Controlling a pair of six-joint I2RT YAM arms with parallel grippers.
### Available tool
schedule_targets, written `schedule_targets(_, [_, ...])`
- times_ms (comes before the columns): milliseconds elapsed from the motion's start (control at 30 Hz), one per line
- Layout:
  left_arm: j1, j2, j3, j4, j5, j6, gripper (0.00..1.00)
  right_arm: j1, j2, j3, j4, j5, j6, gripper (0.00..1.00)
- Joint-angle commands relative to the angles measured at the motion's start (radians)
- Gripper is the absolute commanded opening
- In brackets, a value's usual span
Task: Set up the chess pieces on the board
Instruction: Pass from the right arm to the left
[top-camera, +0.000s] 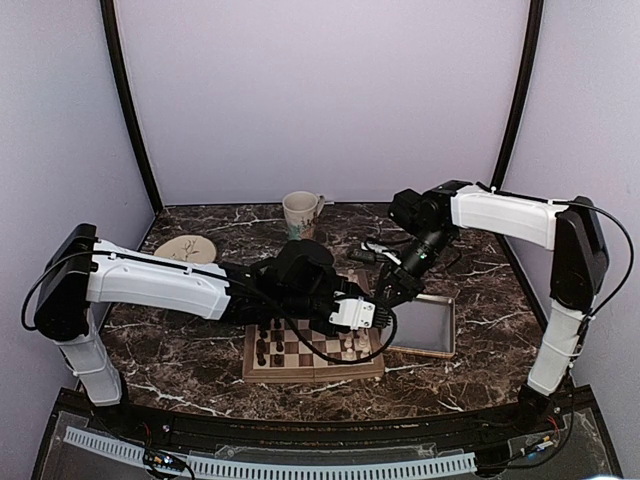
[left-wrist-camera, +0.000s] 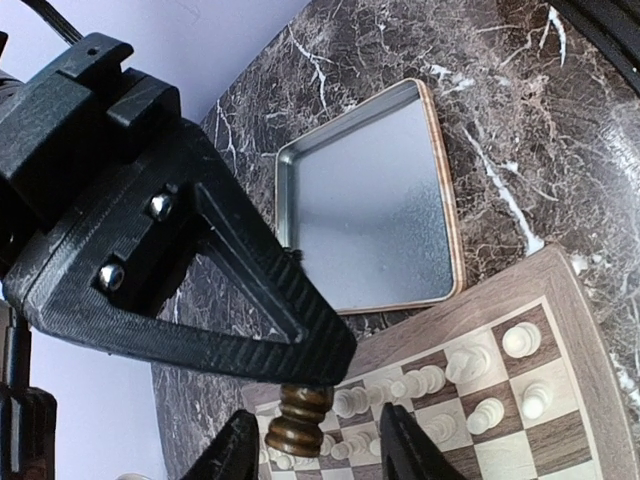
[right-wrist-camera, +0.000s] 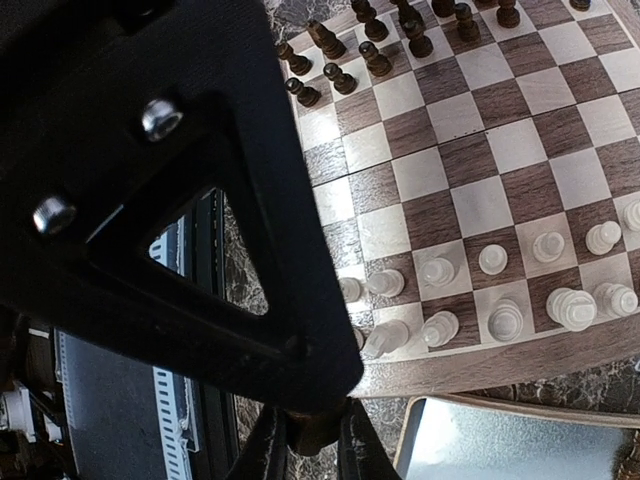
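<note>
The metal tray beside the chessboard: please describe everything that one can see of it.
The metal tray is a shallow rectangle of shiny silver-grey metal. It has rounded corners and a low upright rim whose top edge looks coppery. Its bottom is smooth and dully reflective, and nothing lies in the part that shows. It lies flat on the dark marbled table, just right of the chessboard, with a narrow strip of table between them. As far as can be seen, only the table touches it.
</note>
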Motion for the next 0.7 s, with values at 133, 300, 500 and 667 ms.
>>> schedule_targets(133, [-0.007, 0.021, 0.046, 0.01, -0.08, 0.039, 0.38, 0.012, 0.016, 0.025, -0.011, -0.025, -0.002, 0.1])
schedule_targets(300, [-0.012, 0.032, 0.058, 0.014, -0.081, 0.03, 0.31, 0.014, 0.029, 0.027, -0.006, -0.028, 0.007, 0.11])
schedule_targets(500, [-0.018, 0.058, 0.079, -0.003, -0.1, 0.035, 0.23, 0.012, 0.035, 0.034, -0.01, -0.036, 0.008, 0.11])
schedule_targets(667, [-0.02, 0.063, 0.082, 0.002, -0.122, 0.028, 0.14, 0.012, 0.028, 0.035, -0.013, -0.038, 0.007, 0.12])
